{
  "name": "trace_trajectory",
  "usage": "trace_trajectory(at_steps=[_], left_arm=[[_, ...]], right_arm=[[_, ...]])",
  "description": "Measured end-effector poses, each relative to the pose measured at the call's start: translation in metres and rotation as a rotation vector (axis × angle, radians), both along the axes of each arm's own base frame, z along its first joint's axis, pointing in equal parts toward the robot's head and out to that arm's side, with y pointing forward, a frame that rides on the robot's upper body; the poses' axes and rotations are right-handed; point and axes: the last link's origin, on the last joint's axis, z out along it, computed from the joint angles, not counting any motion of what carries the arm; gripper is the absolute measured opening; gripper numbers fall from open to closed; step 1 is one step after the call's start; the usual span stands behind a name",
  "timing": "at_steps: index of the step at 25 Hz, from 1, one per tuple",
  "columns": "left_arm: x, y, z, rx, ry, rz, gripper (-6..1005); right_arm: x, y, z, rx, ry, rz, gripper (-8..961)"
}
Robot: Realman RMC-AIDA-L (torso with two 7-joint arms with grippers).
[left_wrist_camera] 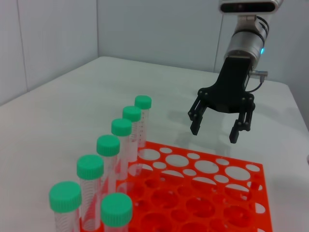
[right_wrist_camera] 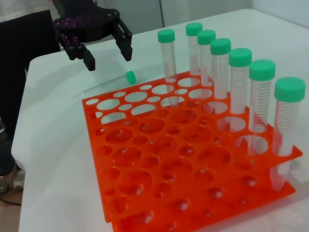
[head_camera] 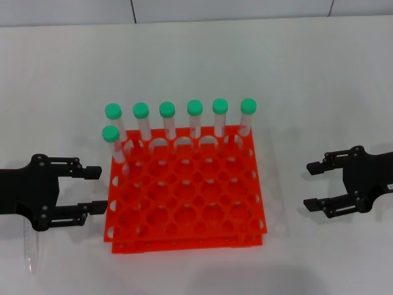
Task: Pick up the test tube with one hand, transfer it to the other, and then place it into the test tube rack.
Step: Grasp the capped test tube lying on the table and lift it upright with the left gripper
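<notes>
my left end effector (head_camera: 96, 190) hangs low beside the test tube rack (head_camera: 184, 196), fingers apart, holding nothing. the test tube (right_wrist_camera: 107, 83) lies flat on the table (head_camera: 196, 55) under it; the right wrist view shows its green cap, the head view only its clear body. seven capped tubes (head_camera: 167, 120) stand along the rack's far rows. my right end effector (head_camera: 314, 185) hovers spread over the table right of the rack.

A white table (head_camera: 307, 67) carries the orange-red test tube rack (head_camera: 184, 203) at its middle, seven green-capped tubes standing in the rack's far holes. One more test tube (right_wrist_camera: 108, 83) lies flat on the tabletop, left of the rack and near.
</notes>
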Motion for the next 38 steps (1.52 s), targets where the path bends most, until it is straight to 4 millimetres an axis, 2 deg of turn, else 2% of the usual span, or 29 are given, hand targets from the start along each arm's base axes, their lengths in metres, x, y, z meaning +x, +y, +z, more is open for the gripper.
trace_trajectory(at_steps=[38], left_arm=[[0.0008, -0.0002, 0.0004, -0.018, 0.002, 0.024, 610]], right_arm=[[-0.0037, -0.0002, 0.0003, -0.007, 0.012, 0.022, 749]])
